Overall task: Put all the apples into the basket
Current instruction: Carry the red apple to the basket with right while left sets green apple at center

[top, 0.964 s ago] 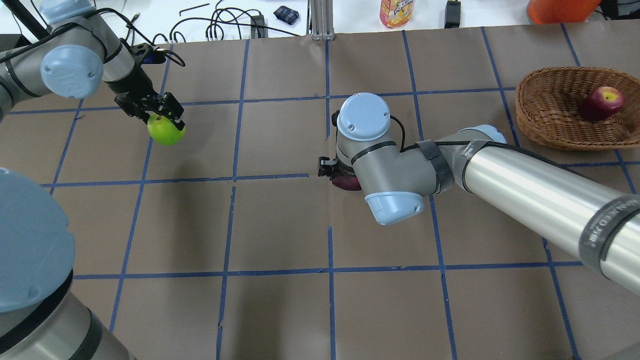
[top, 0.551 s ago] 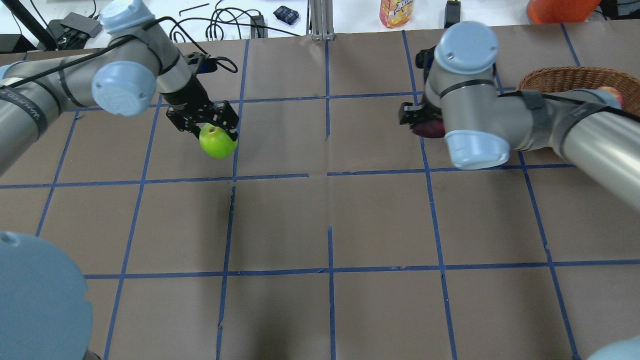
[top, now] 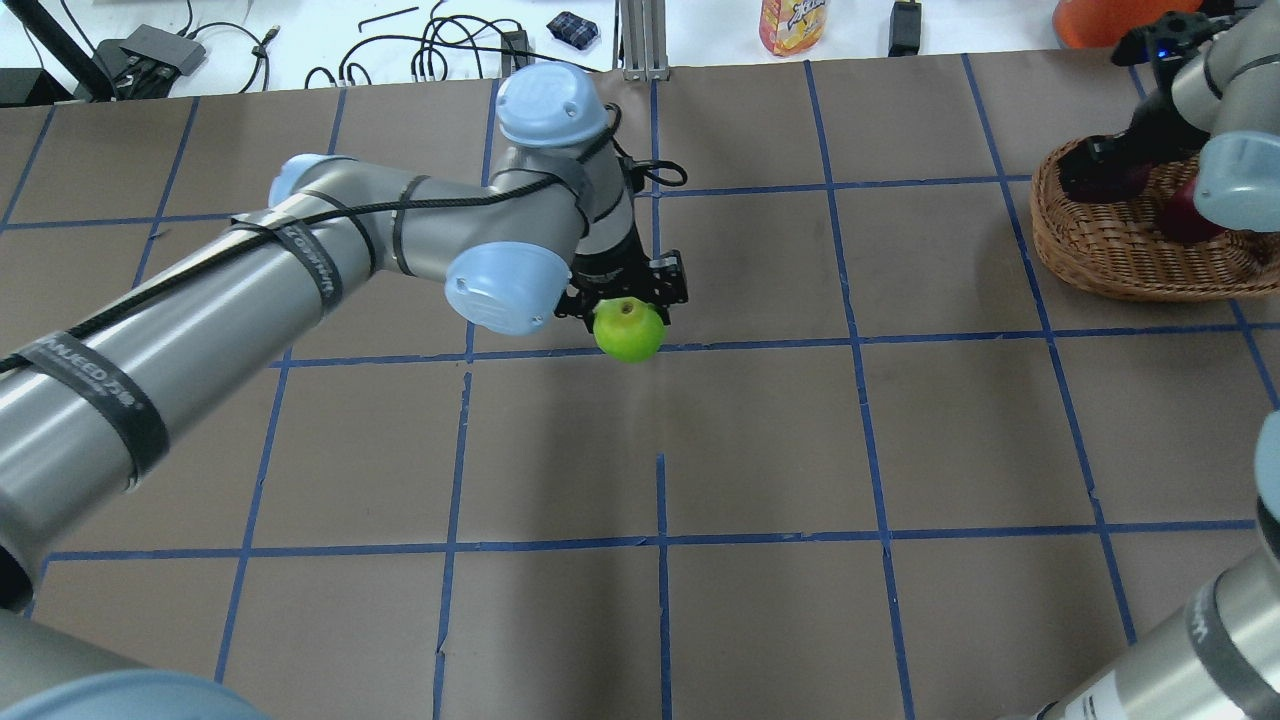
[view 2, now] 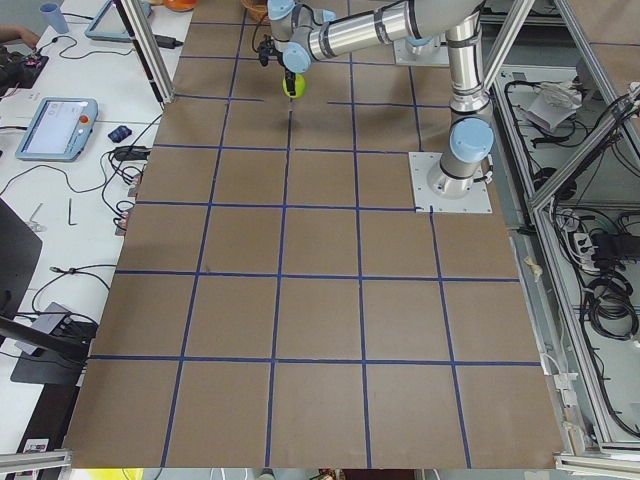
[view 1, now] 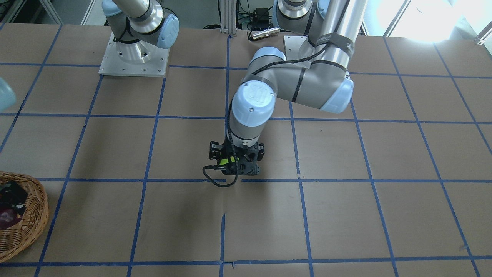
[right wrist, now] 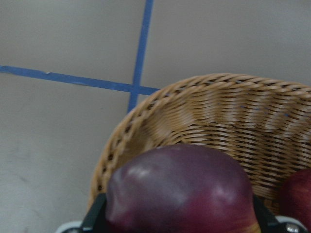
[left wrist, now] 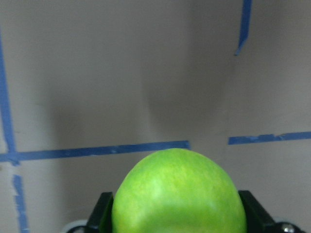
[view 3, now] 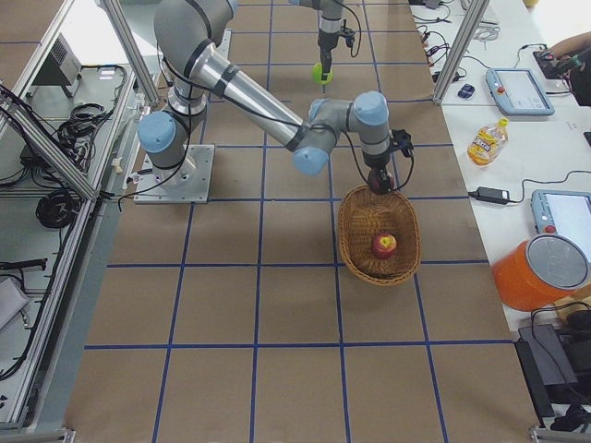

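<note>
My left gripper (top: 625,303) is shut on the lime green apple (top: 629,332) and holds it above the middle of the table. The green apple fills the bottom of the left wrist view (left wrist: 179,194). My right gripper (top: 1108,172) is shut on the dark maroon apple (right wrist: 180,191) and holds it over the left rim of the wicker basket (top: 1100,265). The red apple (view 3: 384,245) lies in the basket (view 3: 355,249), and it also shows partly behind my right wrist (top: 1185,215).
A juice bottle (top: 793,25), an orange container (top: 1120,20) and cables (top: 450,50) lie on the white bench beyond the table's far edge. The right arm's base plate (view 1: 115,61) is bolted to the table. Blue tape lines grid the brown tabletop.
My left arm has carried the green apple rightward from the far left to the table's middle. My right arm has carried the maroon apple rightward to over the basket.
</note>
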Controlling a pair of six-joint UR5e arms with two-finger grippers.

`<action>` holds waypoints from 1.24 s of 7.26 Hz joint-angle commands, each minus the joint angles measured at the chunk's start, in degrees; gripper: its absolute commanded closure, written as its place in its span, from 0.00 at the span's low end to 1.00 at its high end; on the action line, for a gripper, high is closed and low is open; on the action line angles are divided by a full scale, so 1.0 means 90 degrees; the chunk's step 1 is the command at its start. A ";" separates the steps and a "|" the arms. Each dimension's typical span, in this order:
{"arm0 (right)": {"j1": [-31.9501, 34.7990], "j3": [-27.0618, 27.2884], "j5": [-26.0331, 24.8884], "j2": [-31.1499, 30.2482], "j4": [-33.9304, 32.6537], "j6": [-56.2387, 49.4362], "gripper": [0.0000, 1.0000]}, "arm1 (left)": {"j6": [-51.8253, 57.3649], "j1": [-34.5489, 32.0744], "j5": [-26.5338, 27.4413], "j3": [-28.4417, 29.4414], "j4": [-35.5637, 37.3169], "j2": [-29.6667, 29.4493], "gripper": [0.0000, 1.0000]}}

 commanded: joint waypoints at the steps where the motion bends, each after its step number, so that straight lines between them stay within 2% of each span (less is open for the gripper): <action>1: -0.0538 -0.0375 0.0298 0.0517 0.0149 -0.0318 0.00 | -0.0380 -0.0463 0.0271 -0.0377 0.1025 -0.0227 0.95; 2: -0.0538 -0.0385 0.0289 0.0518 0.0149 -0.0493 0.00 | -0.0332 -0.0473 0.0282 -0.0524 0.1379 -0.0412 0.50; 3: -0.0529 -0.0375 0.0289 0.0450 0.0168 -0.0562 0.00 | -0.0361 -0.0512 0.0273 -0.0670 0.1460 -0.0481 0.01; 5: -0.0393 -0.0327 0.0289 0.0294 0.0198 -0.0592 0.00 | -0.0167 -0.0202 0.0253 -0.0371 0.1374 -0.0122 0.00; 6: 0.0053 -0.0230 0.0279 -0.0074 0.0652 -0.0582 0.00 | 0.0327 0.0187 0.0243 -0.0011 0.0754 0.0121 0.00; 7: 0.0657 -0.0064 0.0086 -0.0532 0.0908 -0.0524 0.00 | 0.1338 0.0674 0.0301 0.0205 -0.0112 0.0394 0.00; 8: 0.1262 0.0295 -0.0380 -0.0856 0.0911 -0.0330 0.00 | 0.1850 0.1220 0.0611 0.0198 -0.0894 0.0697 0.00; 9: 0.2013 0.0705 -0.0492 -0.1265 0.0882 0.0435 0.00 | 0.2561 0.1738 0.0692 0.0207 -0.1308 0.1067 0.00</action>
